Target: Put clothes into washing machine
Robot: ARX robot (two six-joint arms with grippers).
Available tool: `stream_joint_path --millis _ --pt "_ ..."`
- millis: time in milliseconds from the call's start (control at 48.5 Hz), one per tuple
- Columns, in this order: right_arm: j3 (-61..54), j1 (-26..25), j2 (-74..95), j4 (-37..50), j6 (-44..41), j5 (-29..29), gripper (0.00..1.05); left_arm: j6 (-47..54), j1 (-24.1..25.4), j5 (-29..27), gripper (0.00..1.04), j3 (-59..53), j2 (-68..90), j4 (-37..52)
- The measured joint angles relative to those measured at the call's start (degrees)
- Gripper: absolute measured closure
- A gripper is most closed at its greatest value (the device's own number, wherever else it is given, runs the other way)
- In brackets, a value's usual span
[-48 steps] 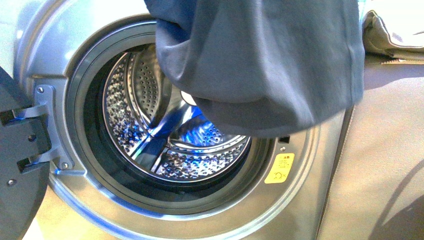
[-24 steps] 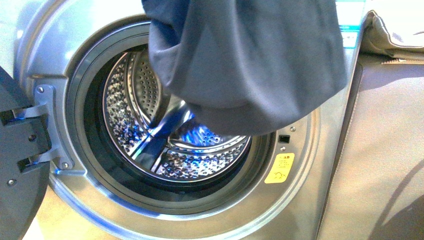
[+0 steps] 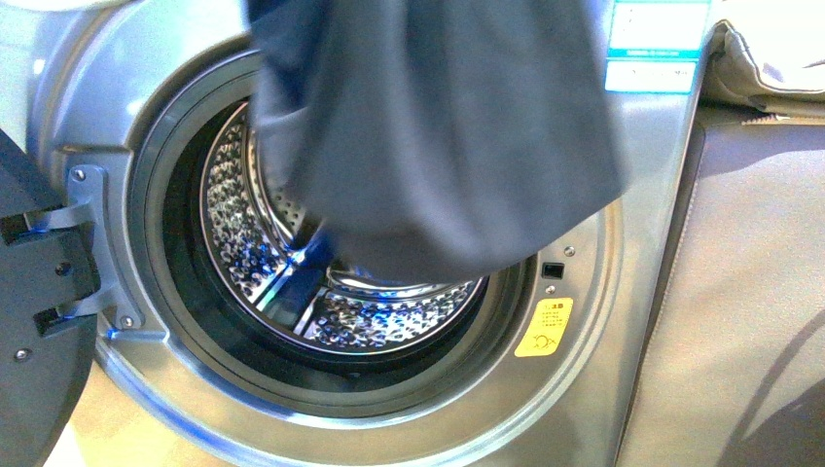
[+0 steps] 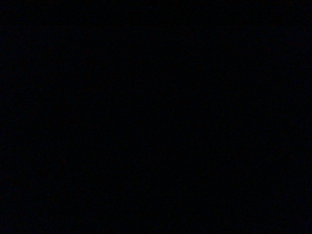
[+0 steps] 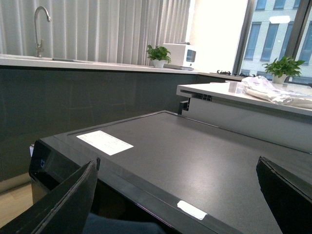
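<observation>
In the front view the clothes (image 3: 438, 136) hang further toward the door side of the drum (image 3: 389, 316) than a second ago, now draping across the upper half of its mouth, and the blue-white label (image 3: 654, 44) on the washing machine (image 3: 584, 389) is uncovered. I judge the load is lining up with the drum but is not yet inside: the hem hangs in front of the drum's mouth, above the lower rubber seal (image 3: 292, 375). Neither of my grippers shows here. Below the hem the drum is open and bare, so there is room to go forward and down. The seal's lip all around the drum and the door (image 3: 39, 321) swung open beside the drum are the edges that could snag fabric. The left wrist view is dark, so I cannot tell how my left fingers stand. In the right wrist view my right gripper (image 5: 176, 163) is spread wide with dark fabric between the fingers (image 5: 63, 204). It looks over a dark flat top (image 5: 195, 161), likely the machine's lid above the drum, and a scrap of dark fabric shows at the frame's edge.
</observation>
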Motion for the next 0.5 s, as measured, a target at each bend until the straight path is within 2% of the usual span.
stream_joint_path --millis 289,433,454,495 --pt "0.0 0.0 0.0 0.0 0.0 0.0 0.07 0.7 4.0 8.9 0.98 -21.1 -13.6 6.8" --pt "0.0 0.0 0.0 0.0 0.0 0.0 0.07 1.2 4.9 11.1 0.98 -28.6 -18.2 8.5" --pt "0.0 0.2 -0.1 -0.5 0.2 1.6 0.08 1.2 5.0 11.5 0.98 -29.9 -18.9 8.8" --pt "-7.0 0.6 -4.5 -2.7 2.3 13.0 0.16 1.1 5.1 11.8 0.98 -31.7 -19.5 9.4"
